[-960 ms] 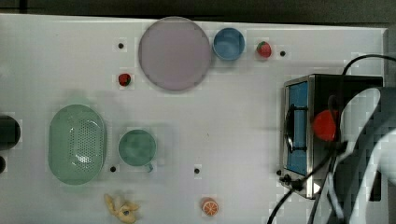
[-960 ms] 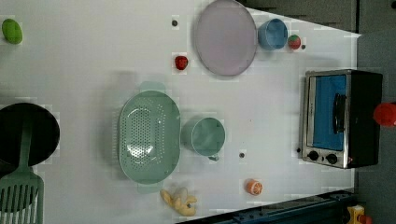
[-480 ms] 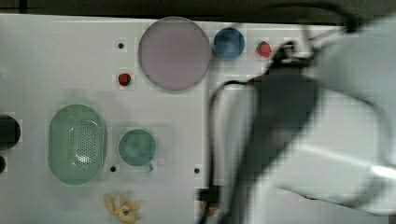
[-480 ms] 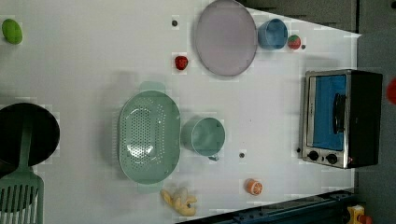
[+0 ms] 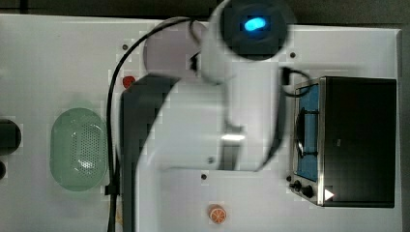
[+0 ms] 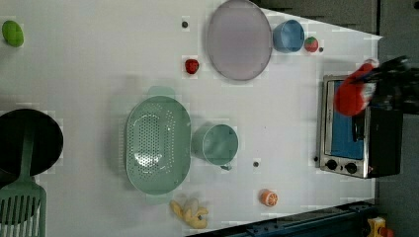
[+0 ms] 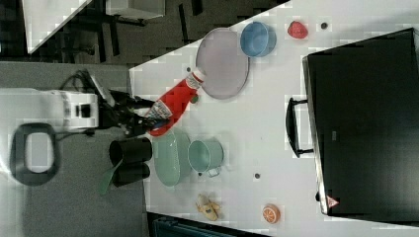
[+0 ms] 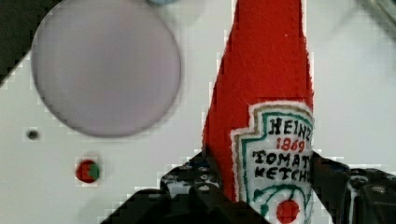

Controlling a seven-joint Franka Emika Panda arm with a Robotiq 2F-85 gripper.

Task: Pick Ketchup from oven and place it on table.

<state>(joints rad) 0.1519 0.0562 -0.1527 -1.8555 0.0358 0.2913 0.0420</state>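
The Ketchup [image 8: 261, 93], a red bottle with a white shield label, is held in the air by its lower body, with my gripper [image 8: 261, 175] shut on it and black fingers [image 8: 194, 175] on either side. The left view shows the Ketchup [image 6: 352, 93] in front of the oven [image 6: 346, 143] with my gripper [image 6: 378, 89] behind it. In the right view the Ketchup [image 7: 175, 101] points its white cap toward the purple plate [image 7: 222, 63], away from my gripper [image 7: 146, 118]. The oven [image 5: 358, 140] stands at the top view's right on the white table [image 5: 48, 58].
On the table stand a purple plate [image 6: 238, 39], a blue bowl [image 6: 288, 35], a green colander [image 6: 157, 143], a teal mug [image 6: 216, 144], an orange half [image 6: 268, 197] and small strawberries [image 6: 191, 65]. A black pan [image 6: 27, 140] and green spatula [image 6: 22, 207] lie at the left view's left.
The arm has swung from over the oven to the middle of the top view. In the left view the Ketchup, still gripped, has moved left and up from the right edge.
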